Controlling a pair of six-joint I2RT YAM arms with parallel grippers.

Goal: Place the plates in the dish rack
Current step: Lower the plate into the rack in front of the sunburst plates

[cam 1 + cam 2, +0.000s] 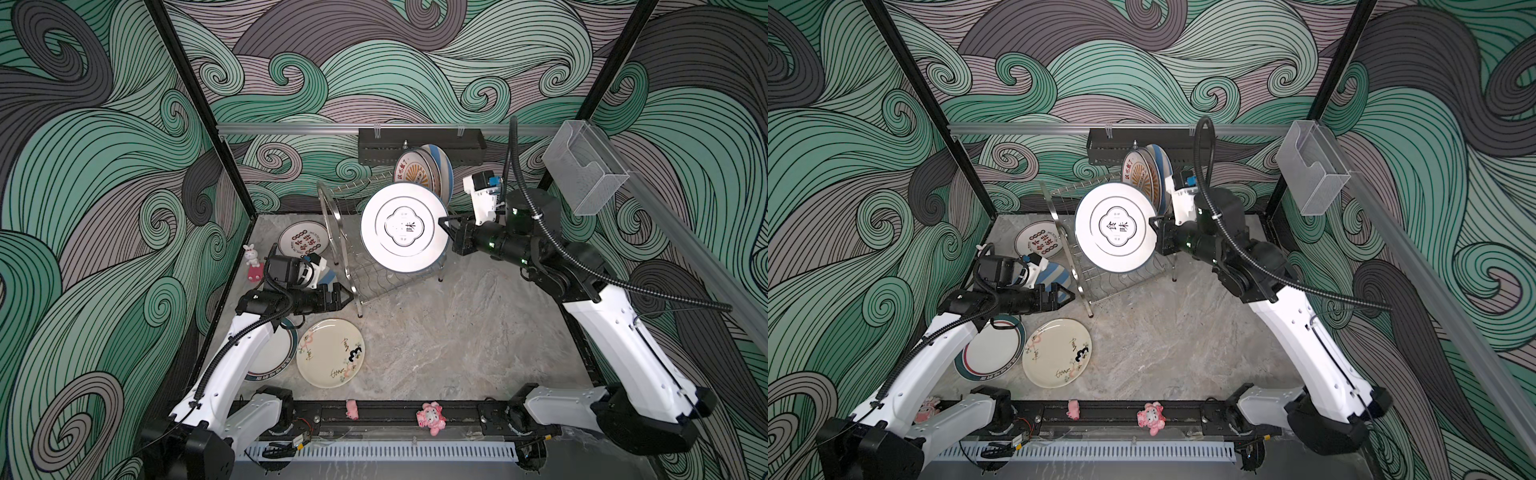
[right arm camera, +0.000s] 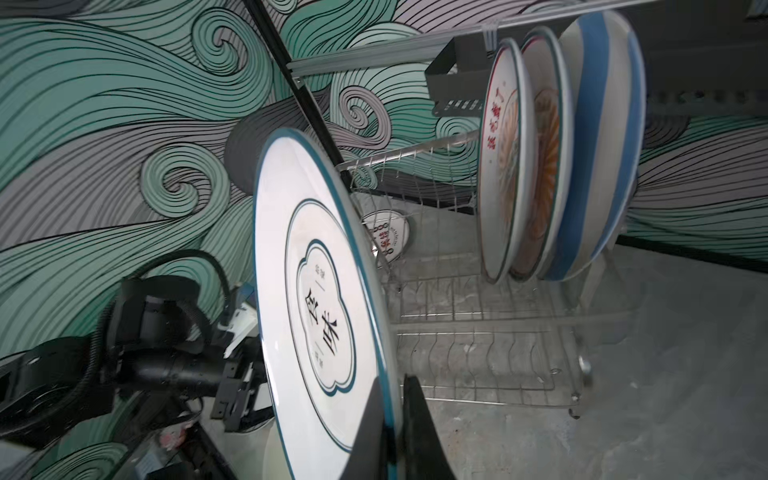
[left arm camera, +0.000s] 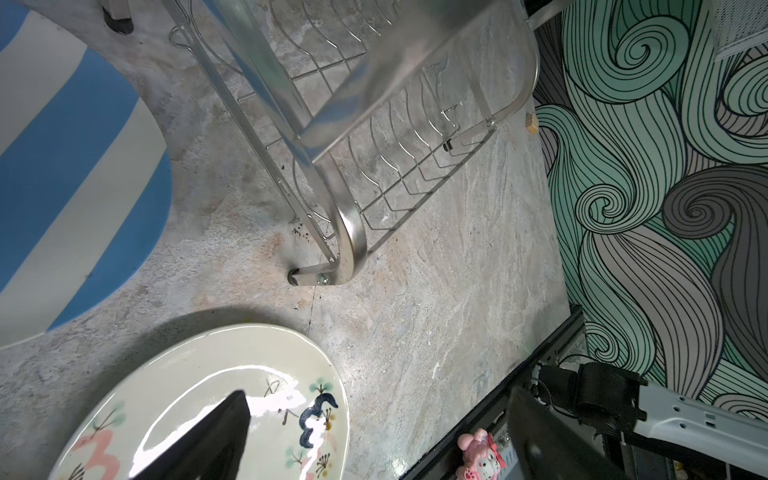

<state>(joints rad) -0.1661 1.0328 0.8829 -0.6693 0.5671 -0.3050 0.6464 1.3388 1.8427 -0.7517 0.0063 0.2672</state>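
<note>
In both top views the right hand [image 1: 444, 221] is clamped on the right rim of the cloud plate [image 1: 401, 226]. It holds the plate on edge above the rack [image 1: 332, 216] at frame centre, presumably so it can slip between wires the way the three racked plates [image 1: 424, 172] stand just up-right of it. The left hand [image 1: 340, 297], fingers apart and empty, hovers by the rack's near corner, lower left of centre. That probably keeps it clear of the carry and close to the plates lying flat on the tabletop [image 1: 457, 332]: the red-lettered plate [image 1: 302, 240], striped plate [image 1: 1054, 276], teal-rimmed plate [image 1: 276, 349] and cream plate [image 1: 330, 353]. The left wrist view shows one finger [image 3: 224, 432] over the cream plate at the bottom and the rack's foot at centre, its lower wires bare. In the right wrist view the fingers [image 2: 419, 415] pinch the cloud plate's rim at bottom centre. The plate is upright and roughly parallel to the racked three at upper right, with free slots between; I judge it is meant for one of them.
</note>
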